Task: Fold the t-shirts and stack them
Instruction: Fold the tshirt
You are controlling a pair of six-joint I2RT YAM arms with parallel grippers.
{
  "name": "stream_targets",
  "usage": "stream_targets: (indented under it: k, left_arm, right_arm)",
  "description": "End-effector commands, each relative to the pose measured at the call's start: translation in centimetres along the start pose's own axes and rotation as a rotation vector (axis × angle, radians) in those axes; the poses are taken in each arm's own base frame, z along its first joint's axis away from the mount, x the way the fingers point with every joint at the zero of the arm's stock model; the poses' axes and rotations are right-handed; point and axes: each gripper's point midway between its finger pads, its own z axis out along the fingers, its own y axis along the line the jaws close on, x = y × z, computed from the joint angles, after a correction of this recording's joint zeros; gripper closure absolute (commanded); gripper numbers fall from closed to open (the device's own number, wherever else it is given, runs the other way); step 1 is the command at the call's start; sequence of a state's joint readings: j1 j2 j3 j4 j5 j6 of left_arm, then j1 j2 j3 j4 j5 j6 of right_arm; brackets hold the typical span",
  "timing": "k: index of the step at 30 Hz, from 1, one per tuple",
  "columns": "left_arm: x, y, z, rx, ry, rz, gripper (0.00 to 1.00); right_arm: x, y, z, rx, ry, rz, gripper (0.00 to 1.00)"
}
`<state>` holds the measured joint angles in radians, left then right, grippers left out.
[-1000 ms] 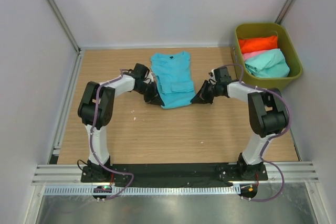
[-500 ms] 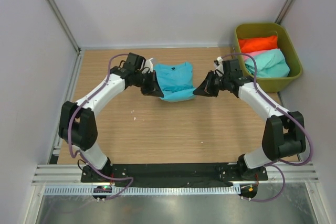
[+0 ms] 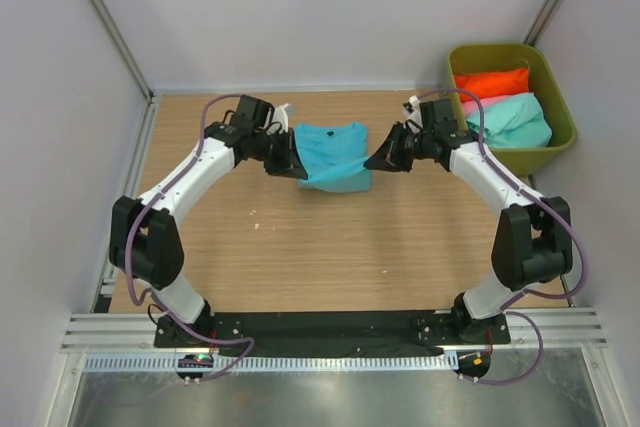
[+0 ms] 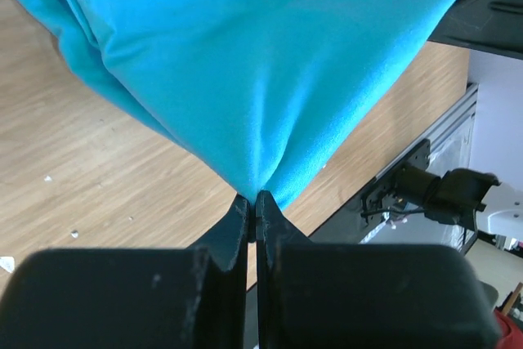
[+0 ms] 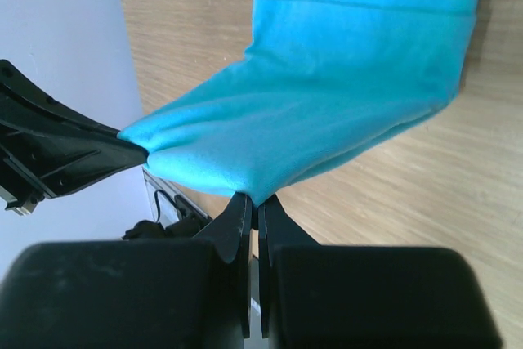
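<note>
Pinching the soft turquoise-blue cloth t-shirt (image 3: 335,147) by its two near corners, I have both claws closed hard on fabric; my left gripper (image 4: 253,199) has its jaws pressed together on one peak of cloth, and my right gripper (image 5: 255,200) does the same on the opposite corner. The near half hangs lifted between them, while the collar end lies flat on the pale wooden table (image 3: 300,257), towards its far middle. I judge the shirt light and limp; it sags between the grips and would drag and wrinkle on the wood, so the corners are the right hold, kept level and stretched apart. The back wall stands close beyond the collar; the olive-green plastic bin (image 3: 563,107) sits just beside my right forearm, holding the orange-red t-shirt (image 3: 490,83), the pink t-shirt (image 3: 476,104) and the mint-green t-shirt (image 3: 510,119). Bare board lies open on the near side and to the left.
</note>
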<state>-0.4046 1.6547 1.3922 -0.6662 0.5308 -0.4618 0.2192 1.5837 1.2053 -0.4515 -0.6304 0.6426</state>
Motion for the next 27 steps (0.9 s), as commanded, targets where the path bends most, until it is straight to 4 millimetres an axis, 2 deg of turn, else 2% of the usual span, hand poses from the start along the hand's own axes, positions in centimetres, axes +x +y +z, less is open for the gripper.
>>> stream_targets:
  k: [1,3,4,6,7,8,9,10,11,12,13,14,15,16,17,18,19,21,23,24,25,26,27]
  left_arm:
    - [-3.4,0.9,-0.3,-0.016,-0.060,0.014,1.00]
    - [-4.8,2.1,-0.1,-0.017,-0.073,-0.013,1.00]
    - [-5.9,2.7,0.6,-0.019,-0.073,-0.022,1.00]
    - [-7.9,4.0,0.5,-0.028,-0.102,-0.033,1.00]
    - [-9.8,3.8,0.2,-0.021,-0.137,-0.018,1.00]
    - [-10.5,5.2,1.2,-0.034,-0.130,-0.027,1.00]
    - [-11.5,5.7,1.6,-0.037,-0.138,-0.027,1.00]
    - [-13.6,5.3,1.3,-0.037,-0.186,0.000,1.00]
    - [-14.3,6.7,2.8,-0.051,-0.178,-0.015,1.00]
    - [-15.2,7.1,3.1,-0.061,-0.195,-0.003,0.99]
    - [-17.3,6.9,3.0,-0.071,-0.250,0.026,0.94]
    - [-18.1,7.3,3.6,-0.076,-0.265,0.036,0.84]
    - [-18.5,8.3,4.9,-0.088,-0.264,0.034,0.73]
    - [-20.2,8.2,4.6,-0.107,-0.316,0.057,0.58]
    - [-20.8,8.2,4.9,-0.118,-0.333,0.066,0.37]
    - [-21.4,8.3,5.0,-0.122,-0.345,0.074,0.32]
    - [-22.5,7.6,4.1,-0.122,-0.379,0.118,0.25]
    - [-23.6,6.9,2.5,-0.148,-0.418,0.166,0.17]
    - [-23.7,7.6,0.9,-0.205,-0.428,0.181,0.11]
    - [-23.2,8.0,0.6,-0.209,-0.414,0.170,0.11]
    - [-22.7,9.3,0.0,-0.217,-0.393,0.130,0.10]
    - [-22.0,9.5,0.0,-0.179,-0.367,0.106,0.09]
    - [-20.8,10.7,0.3,-0.173,-0.328,0.057,0.09]
  right_arm:
    - [-3.2,1.8,0.2,-0.041,-0.066,-0.068,0.99]
    - [-4.3,1.6,1.5,-0.041,-0.066,-0.068,0.99]
    - [-4.8,1.5,1.9,-0.041,-0.068,-0.067,0.99]
    - [-6.7,2.3,2.7,-0.056,-0.089,-0.096,0.99]
    - [-7.2,1.2,4.2,-0.037,-0.074,-0.080,0.99]
    - [-8.8,2.2,4.3,-0.055,-0.102,-0.106,0.99]
    - [-9.7,2.4,4.8,-0.063,-0.116,-0.120,0.98]
    - [-10.3,1.3,6.5,-0.047,-0.103,-0.105,0.99]
    - [-12.1,2.5,6.6,-0.069,-0.142,-0.136,0.98]
    - [-12.8,2.2,7.3,-0.071,-0.149,-0.144,0.98]
    - [-13.6,2.2,7.8,-0.074,-0.163,-0.182,0.99]
    - [-14.2,0.8,9.4,-0.052,-0.162,-0.189,0.99]
    - [-16.6,1.3,9.1,-0.021,-0.235,-0.231,0.97]
    - [-17.5,1.5,9.1,-0.020,-0.259,-0.258,0.86]
    - [-18.7,2.2,9.3,-0.035,-0.280,-0.305,0.56]
    - [-19.2,2.4,9.1,-0.026,-0.290,-0.331,0.47]
    - [-20.0,3.0,8.6,-0.017,-0.317,-0.373,0.37]
    - [-20.1,3.3,7.5,-0.003,-0.314,-0.386,0.34]
    - [-19.6,3.0,7.0,0.023,-0.292,-0.396,0.32]
    - [-19.5,3.1,6.5,0.030,-0.291,-0.402,0.32]
    - [-19.3,2.9,6.4,0.035,-0.282,-0.401,0.33]
    - [-18.5,2.1,6.7,0.048,-0.255,-0.387,0.33]
    - [-18.0,2.2,6.6,0.038,-0.242,-0.386,0.33]
